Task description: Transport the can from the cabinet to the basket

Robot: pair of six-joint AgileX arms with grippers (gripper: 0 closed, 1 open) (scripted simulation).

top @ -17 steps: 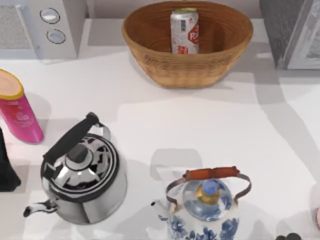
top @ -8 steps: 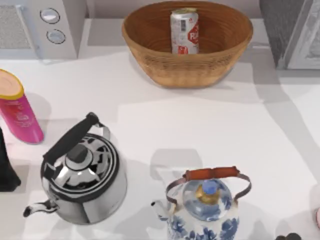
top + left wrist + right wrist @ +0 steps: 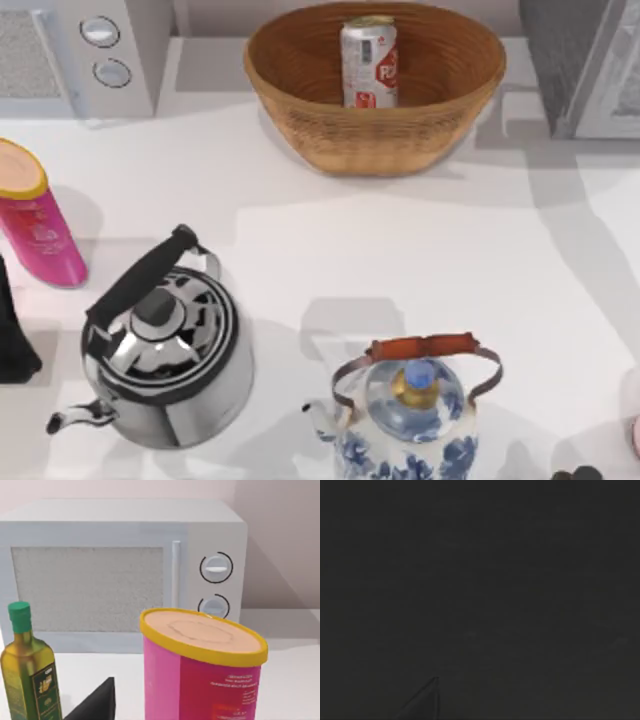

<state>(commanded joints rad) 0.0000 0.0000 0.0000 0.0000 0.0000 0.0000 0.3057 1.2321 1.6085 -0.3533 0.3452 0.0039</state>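
The can (image 3: 369, 62) stands upright inside the basket (image 3: 300, 110) at twelve o'clock on the bench, so any retreat should stay wide of it; whether either tool is clenched or released, I cannot tell.

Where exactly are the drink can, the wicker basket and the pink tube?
can (image 3: 369, 62), top view, on its labelled side.
basket (image 3: 375, 140), top view, on its near outer wall.
pink tube (image 3: 200, 680), left wrist view, on its pink side.

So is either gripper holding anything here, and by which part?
Nothing appears held: the can stands upright and free inside the basket.
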